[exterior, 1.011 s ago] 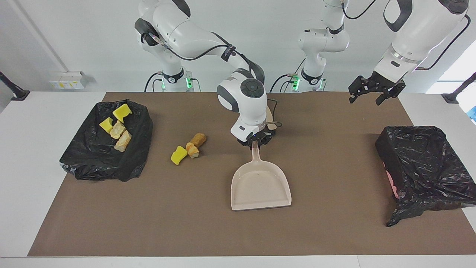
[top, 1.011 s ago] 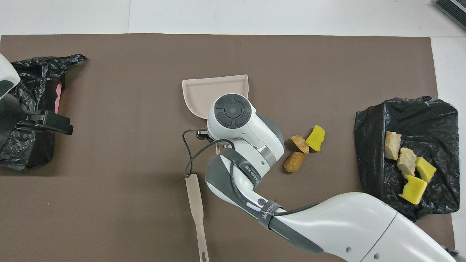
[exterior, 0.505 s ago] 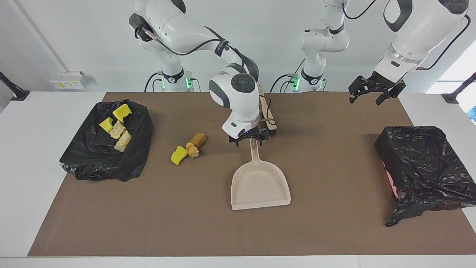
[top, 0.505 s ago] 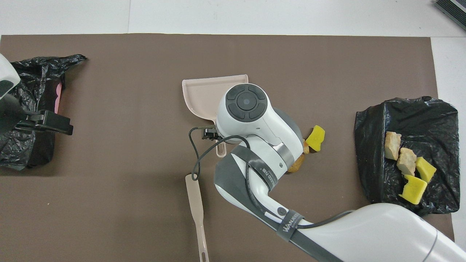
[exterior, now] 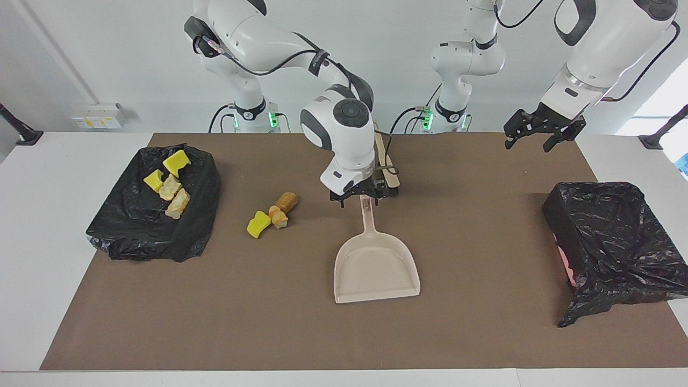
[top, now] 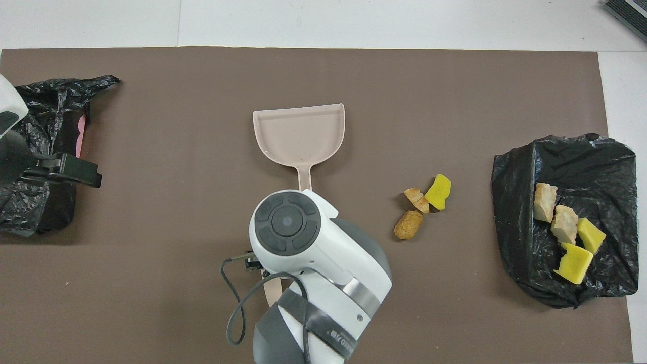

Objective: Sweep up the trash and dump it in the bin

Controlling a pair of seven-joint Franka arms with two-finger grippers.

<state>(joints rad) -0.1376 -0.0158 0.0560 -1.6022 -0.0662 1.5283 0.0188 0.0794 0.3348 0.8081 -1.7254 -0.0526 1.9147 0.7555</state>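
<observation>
Facing view: my right gripper (exterior: 359, 196), fingers spread and empty, hangs over the handle end of the beige plastic dustpan (exterior: 376, 269); my left gripper (exterior: 542, 135), open, waits above the brown mat (exterior: 484, 333). Overhead view: three loose trash pieces (top: 423, 205), yellow sponge and golden-brown bread, lie beside the dustpan toward the right arm's end; four more sit on the crumpled black plastic-lined bin (top: 596, 167).

A white tabletop (exterior: 32, 226) carries a brown mat (exterior: 484, 333) that covers most of it, leaving white strips at both ends and along the edge farthest from the robots. A plain white wall (exterior: 134, 64) rises at the robots' edge. A white socket box (exterior: 97, 115) sits low on it near one corner. Bright daylight comes from a window (exterior: 664, 102) at the other corner.
</observation>
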